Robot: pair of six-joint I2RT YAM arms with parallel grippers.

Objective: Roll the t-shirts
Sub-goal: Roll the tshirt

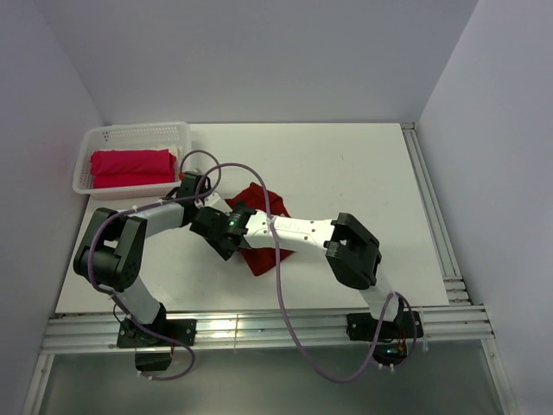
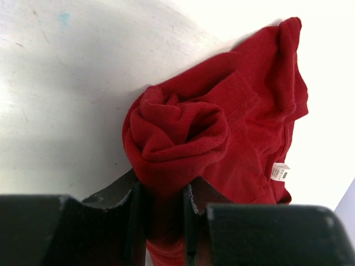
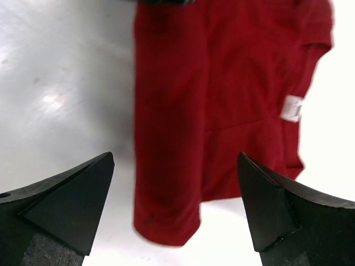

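Left gripper (image 2: 162,208): jaws clenched on the rolled-up end of the crimson t-shirt (image 2: 233,122), on the counter (image 1: 346,164). Right gripper (image 3: 175,160): jaws released wide above its rolled edge. Roll only begun, I judge; next needs the right jaws to pinch cloth and turn it on. Count: two t-shirts, the pinkish-red t-shirt (image 1: 130,167) in one white basket (image 1: 112,135).

right pincer (image 3: 175,160) — jaws spread wide | dark crimson t-shirt (image 3: 222,111) — lying on white table (image 3: 55,83)
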